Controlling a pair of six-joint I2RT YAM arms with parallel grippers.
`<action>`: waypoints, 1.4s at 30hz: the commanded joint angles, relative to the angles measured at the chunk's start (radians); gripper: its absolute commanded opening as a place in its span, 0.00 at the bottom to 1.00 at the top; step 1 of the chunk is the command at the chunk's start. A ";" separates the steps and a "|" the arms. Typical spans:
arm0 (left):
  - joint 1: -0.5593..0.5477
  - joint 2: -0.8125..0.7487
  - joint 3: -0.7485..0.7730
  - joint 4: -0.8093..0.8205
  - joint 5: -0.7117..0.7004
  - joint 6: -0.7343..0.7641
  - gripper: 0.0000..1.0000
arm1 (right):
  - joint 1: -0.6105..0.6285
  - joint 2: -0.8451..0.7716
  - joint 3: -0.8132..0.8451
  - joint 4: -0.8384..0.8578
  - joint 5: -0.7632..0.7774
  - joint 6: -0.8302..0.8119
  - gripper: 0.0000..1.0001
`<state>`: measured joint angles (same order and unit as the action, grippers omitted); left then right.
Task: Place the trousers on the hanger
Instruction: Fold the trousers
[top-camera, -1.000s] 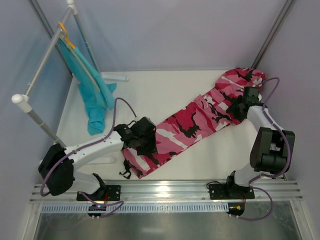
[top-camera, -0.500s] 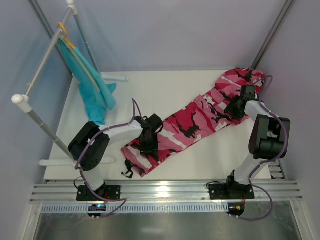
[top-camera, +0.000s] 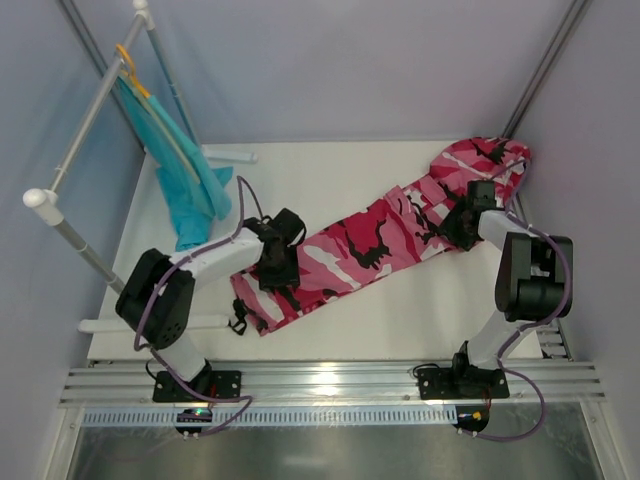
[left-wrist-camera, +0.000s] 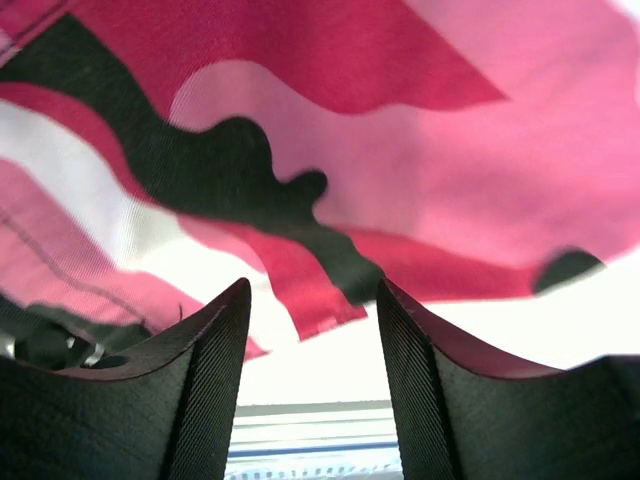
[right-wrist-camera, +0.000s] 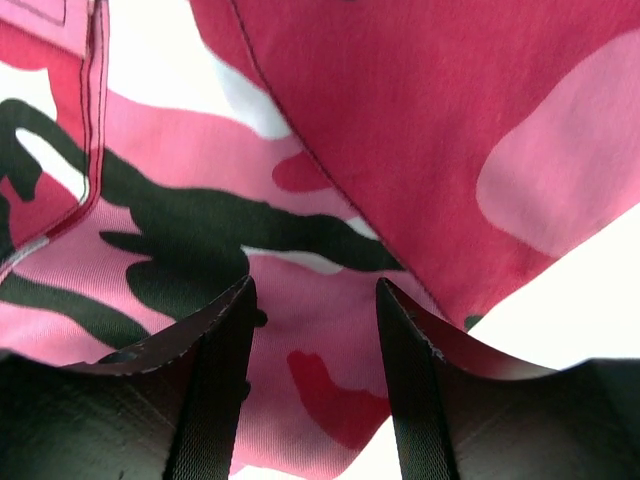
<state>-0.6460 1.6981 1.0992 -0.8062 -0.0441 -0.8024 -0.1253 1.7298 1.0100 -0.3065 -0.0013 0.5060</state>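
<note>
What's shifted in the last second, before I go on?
The trousers slid left at the near leg end, toward the rack; the left gripper moved left and away with it. The right gripper edged left. Both jaws stand apart, no grip shows. Teal garment and rack unchanged.

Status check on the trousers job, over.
Left gripper and right gripper open over cloth. Trousers laid on table, not hung. Hanger visible on rack. Teal garment hangs clear at left.
</note>
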 joint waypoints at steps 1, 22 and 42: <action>0.000 -0.150 0.019 -0.039 -0.023 0.045 0.55 | 0.018 -0.071 -0.025 -0.078 -0.003 -0.021 0.56; 0.012 -0.761 0.343 -0.287 -0.369 0.012 0.65 | 1.239 -0.072 0.233 0.121 0.281 -0.290 0.81; 0.066 -0.652 0.588 -0.373 -0.379 0.103 0.70 | 1.481 0.258 0.335 0.217 0.383 -0.334 0.80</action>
<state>-0.5892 1.0256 1.6531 -1.1721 -0.4019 -0.7307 1.3300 1.9903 1.3479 -0.1562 0.3481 0.1848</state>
